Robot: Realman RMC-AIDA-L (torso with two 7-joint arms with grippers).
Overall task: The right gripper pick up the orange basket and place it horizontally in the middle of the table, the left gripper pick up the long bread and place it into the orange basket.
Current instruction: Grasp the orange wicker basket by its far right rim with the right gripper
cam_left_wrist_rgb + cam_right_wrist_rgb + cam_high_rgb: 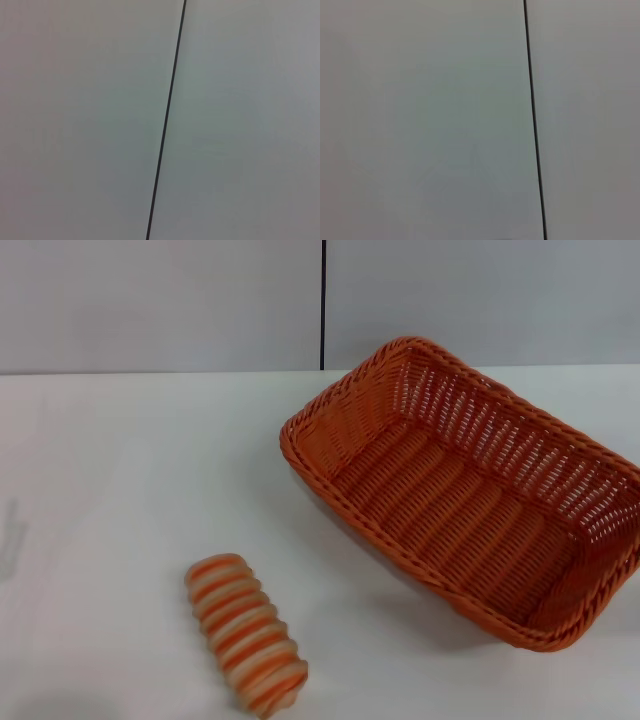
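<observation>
The orange basket (470,500) lies on the white table (120,500) at the right, turned at a slant, its long side running from the upper middle down to the right edge. It holds nothing. The long bread (246,634), ridged with orange and cream bands, rests on the table at the lower left of the basket, apart from it. Neither the left gripper nor the right gripper appears in any view. Both wrist views hold only a pale grey wall with a dark seam.
A grey wall (160,300) with a vertical dark seam (324,300) stands behind the table's far edge. Bare tabletop spreads across the left half and between the bread and the basket.
</observation>
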